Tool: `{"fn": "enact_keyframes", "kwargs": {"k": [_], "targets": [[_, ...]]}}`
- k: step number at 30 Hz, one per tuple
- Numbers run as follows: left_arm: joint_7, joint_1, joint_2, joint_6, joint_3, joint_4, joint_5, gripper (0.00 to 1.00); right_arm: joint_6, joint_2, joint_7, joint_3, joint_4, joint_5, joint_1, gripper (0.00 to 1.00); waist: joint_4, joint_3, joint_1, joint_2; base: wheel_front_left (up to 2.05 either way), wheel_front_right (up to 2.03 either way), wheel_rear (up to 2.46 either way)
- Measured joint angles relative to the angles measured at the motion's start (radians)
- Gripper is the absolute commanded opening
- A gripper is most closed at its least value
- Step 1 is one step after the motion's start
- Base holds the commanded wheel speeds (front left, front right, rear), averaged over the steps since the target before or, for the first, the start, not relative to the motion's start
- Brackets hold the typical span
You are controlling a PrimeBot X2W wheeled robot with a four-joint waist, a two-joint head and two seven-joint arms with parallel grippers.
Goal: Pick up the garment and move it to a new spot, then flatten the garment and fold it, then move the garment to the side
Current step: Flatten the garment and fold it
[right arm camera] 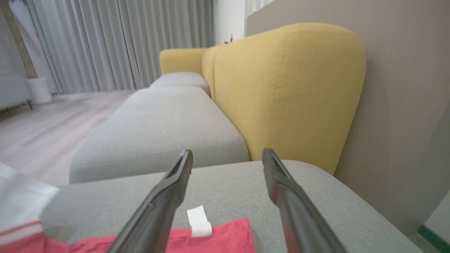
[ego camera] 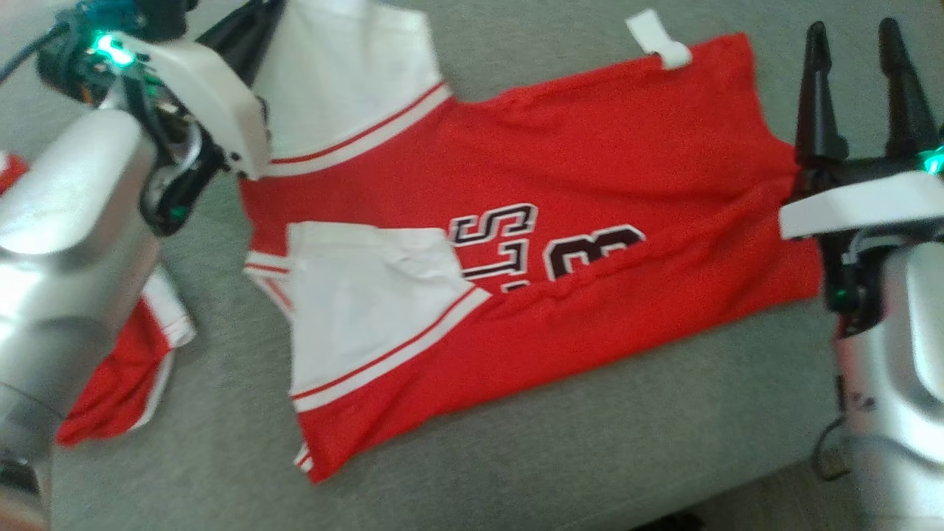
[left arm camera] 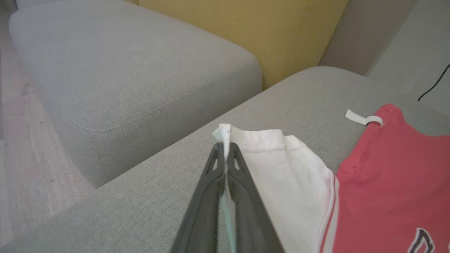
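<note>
Pinching the hem of one white sleeve (left arm camera: 281,165) with my left gripper (left arm camera: 225,149), I'm seeing both fingers pressed together with a fold of white cloth squeezed between them. The jersey (ego camera: 590,169) is lying spread across the grey cushion (ego camera: 516,457) — red body, white sleeves, dark lettering face up, with a diagonal crease running through its lower half. The other sleeve is lying folded over the chest.

My right gripper (ego camera: 852,33) is hanging with its fingers wide apart and nothing between them, just beside the jersey's right-hand hem; I can't tell whether it is touching the cloth. In the right wrist view a white tag (right arm camera: 199,221) is sticking out from the jersey's corner, between the two fingers.

Looking along the left fingers, I'm watching the cushion's rounded edge dropping away on their left toward the wooden floor (left arm camera: 21,158). A second grey seat (left arm camera: 123,70) is standing across a narrow gap, and a yellow backrest (right arm camera: 288,88) is closing off the far side. Bare cushion is showing beyond the tag and the held sleeve.

In the head view the jersey's near edge is running close to the bottom of the picture at the left — a wider grey strip is opening up toward the right. A red-and-white cloth (ego camera: 118,376) is lying at the left, partly hidden under my left arm.
</note>
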State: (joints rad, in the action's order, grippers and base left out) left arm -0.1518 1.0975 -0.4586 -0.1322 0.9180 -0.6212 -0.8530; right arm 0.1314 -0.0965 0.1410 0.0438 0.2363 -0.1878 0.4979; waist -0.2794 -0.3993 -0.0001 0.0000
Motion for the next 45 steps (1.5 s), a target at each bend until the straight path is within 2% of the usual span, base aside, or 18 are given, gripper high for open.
{"fn": "enact_keyframes", "kwargs": {"k": [7,13,17,24,31,32,33,34,40,45], "targets": [[0.126,-0.061,0.033,0.001,0.031,0.129,0.029,0.0,0.0,-0.113,-0.193,0.039,0.114,0.032,0.062,1.0,0.127,0.039,0.0,0.0,0.0,0.0,0.0],[0.134,-0.124,0.03,0.037,0.094,0.278,0.085,0.0,0.0,-0.17,-0.35,0.112,0.306,0.053,0.135,1.0,0.23,0.049,0.0,0.0,0.0,0.0,0.0],[0.123,-0.143,0.028,0.065,0.114,0.367,0.099,0.0,0.0,-0.174,-0.421,0.171,0.427,0.107,0.2,1.0,0.274,0.032,0.0,0.0,0.0,0.0,0.0],[0.091,-0.14,0.017,0.1,0.134,0.454,0.138,0.0,0.0,-0.183,-0.458,0.251,0.59,0.218,0.291,1.0,0.301,-0.021,0.0002,0.0,0.0,0.0,0.0],[0.081,-0.141,0.007,0.118,0.138,0.482,0.141,0.0,0.0,-0.172,-0.428,0.287,0.681,0.276,0.369,1.0,0.291,-0.043,0.0002,0.0,0.0,0.0,0.0],[0.081,-0.141,0.004,0.126,0.137,0.483,0.141,0.0,0.0,-0.171,-0.42,0.286,0.693,0.284,0.375,0.83,0.288,-0.045,0.0002,0.0,0.0,0.0,0.0],[0.079,-0.141,0.001,0.135,0.134,0.483,0.141,0.0,0.0,-0.169,-0.409,0.282,0.701,0.288,0.379,0.31,0.285,-0.046,0.0002,0.0,0.0,0.0,0.0],[0.074,-0.141,-0.003,0.143,0.13,0.483,0.141,0.0,0.0,-0.166,-0.392,0.272,0.711,0.288,0.385,0.0,0.282,-0.046,0.0002,0.0,0.0,0.0,0.0],[0.073,-0.141,-0.012,0.178,0.11,0.455,0.137,0.0,0.0,-0.157,-0.302,0.228,0.754,0.273,0.398,0.0,0.261,-0.029,0.0002,0.0,0.0,0.0,0.0],[0.084,-0.133,-0.005,0.2,0.073,0.395,0.118,0.0,0.0,-0.16,-0.222,0.177,0.772,0.198,0.426,0.0,0.231,-0.001,0.0001,0.0,0.0,0.0,0.0]]}}
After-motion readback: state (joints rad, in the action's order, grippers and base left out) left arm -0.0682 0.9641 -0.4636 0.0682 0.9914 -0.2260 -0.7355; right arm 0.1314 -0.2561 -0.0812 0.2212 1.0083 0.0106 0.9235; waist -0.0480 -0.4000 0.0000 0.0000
